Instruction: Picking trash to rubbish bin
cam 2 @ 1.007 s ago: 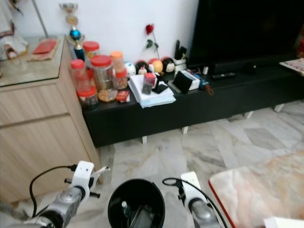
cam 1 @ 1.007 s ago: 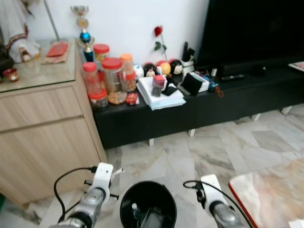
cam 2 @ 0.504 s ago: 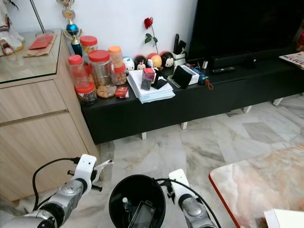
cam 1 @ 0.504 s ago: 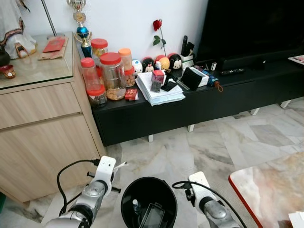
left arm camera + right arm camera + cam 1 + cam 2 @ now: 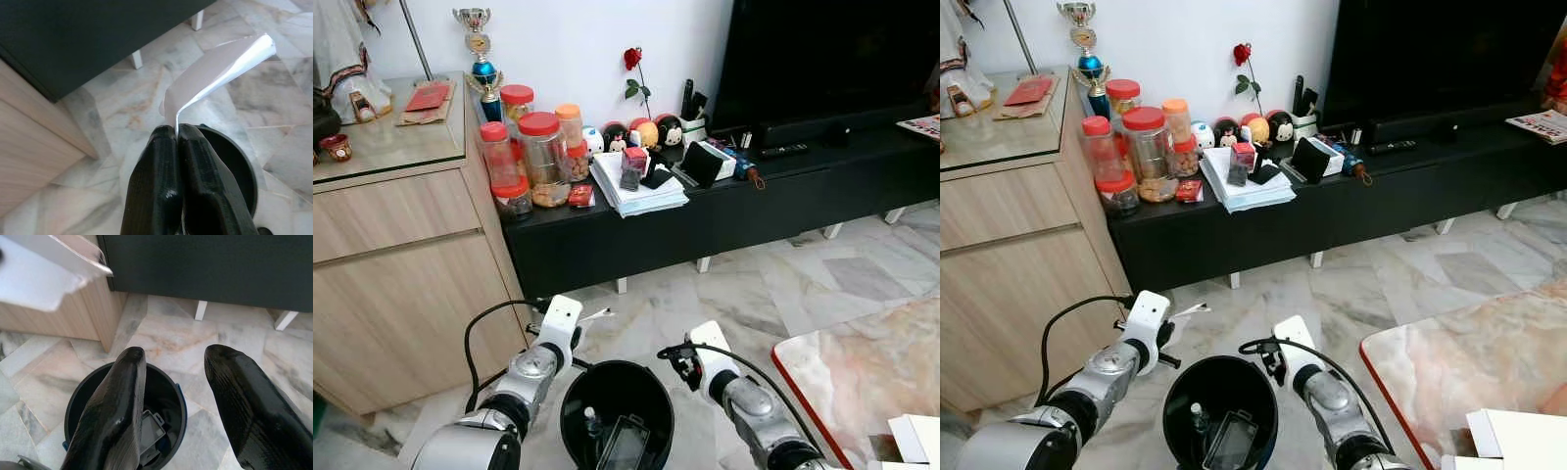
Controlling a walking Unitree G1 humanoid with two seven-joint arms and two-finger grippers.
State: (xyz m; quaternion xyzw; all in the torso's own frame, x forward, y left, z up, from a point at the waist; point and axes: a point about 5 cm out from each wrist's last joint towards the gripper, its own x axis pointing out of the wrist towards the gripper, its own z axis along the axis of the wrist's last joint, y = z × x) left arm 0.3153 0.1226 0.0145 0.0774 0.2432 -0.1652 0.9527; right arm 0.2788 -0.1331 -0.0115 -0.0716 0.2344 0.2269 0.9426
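A white wall [image 5: 587,34] backs the room. The floor [image 5: 773,294] is pale grey-veined marble tile. A light wooden cabinet [image 5: 401,264] with a glass top stands on the left, and beside it runs a low black TV console [image 5: 744,211] on short white feet, carrying a large dark television [image 5: 832,54]. A reddish marble-topped table corner [image 5: 871,377] juts in at the lower right.

Even, bright indoor light; the head views are sharp. Glare whitens the paper scrap [image 5: 220,66], and the close black fingers [image 5: 115,406] look soft.
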